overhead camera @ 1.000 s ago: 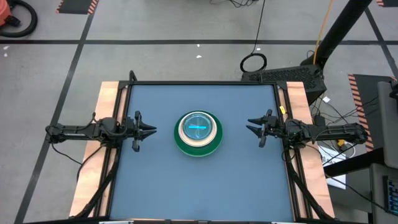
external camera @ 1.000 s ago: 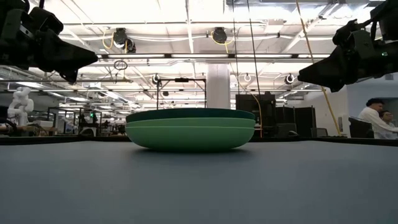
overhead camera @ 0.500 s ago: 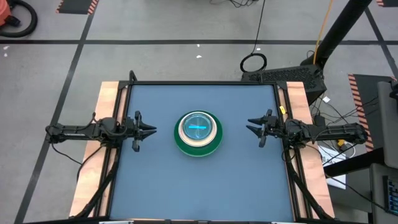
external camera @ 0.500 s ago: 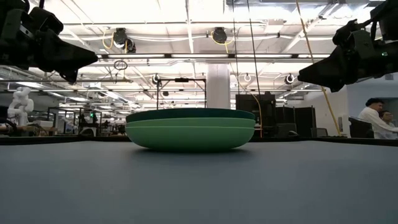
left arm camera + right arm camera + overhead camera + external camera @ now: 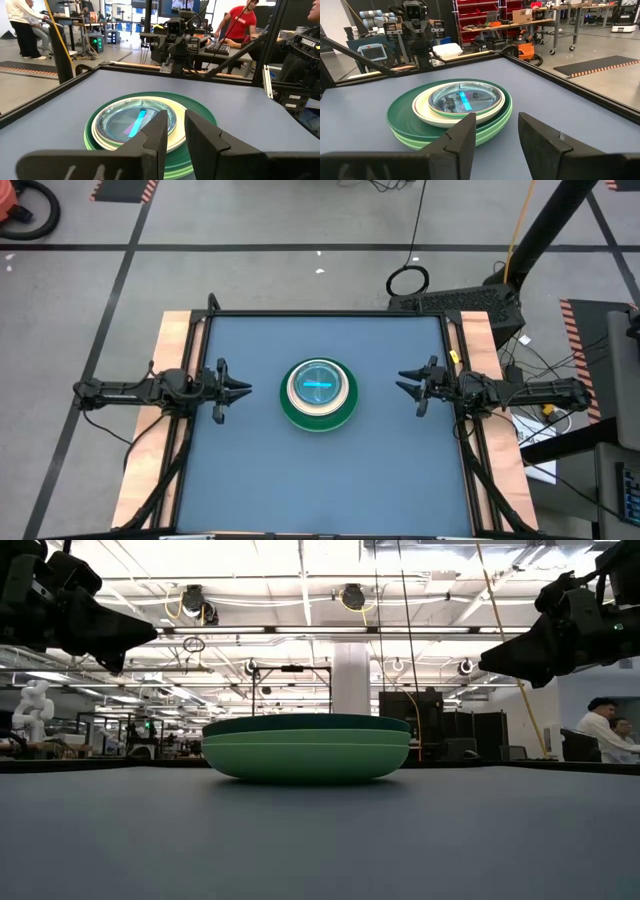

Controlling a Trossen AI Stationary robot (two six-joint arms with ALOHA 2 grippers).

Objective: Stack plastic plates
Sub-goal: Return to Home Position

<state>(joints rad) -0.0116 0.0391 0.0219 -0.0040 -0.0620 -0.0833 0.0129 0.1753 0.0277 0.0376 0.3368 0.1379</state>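
One stack of round plastic plates [image 5: 319,393] is seen at the centre of the blue worktop [image 5: 260,470], roughly midway between the two arms. At the bottom, large light green plastic plates [image 5: 305,762] are nested, and a large dark green plastic plate [image 5: 402,112] is seated on them. A mid-sized cream plate [image 5: 427,114] with a thin dark rim line is set inside the dark green one. Small translucent plates [image 5: 485,95] are nested on top, with a bright blue stripe [image 5: 465,99] across the middle; how many small ones there are cannot be told. The stack looks level and even.

The left gripper [image 5: 243,389] is held at the worktop's left edge, well apart from the stack, jaws slightly parted and released. The right gripper [image 5: 404,385] is held at the right edge, also well apart, jaws parted wider, nothing grasped. Both are raised above the worktop and pointed at the stack.
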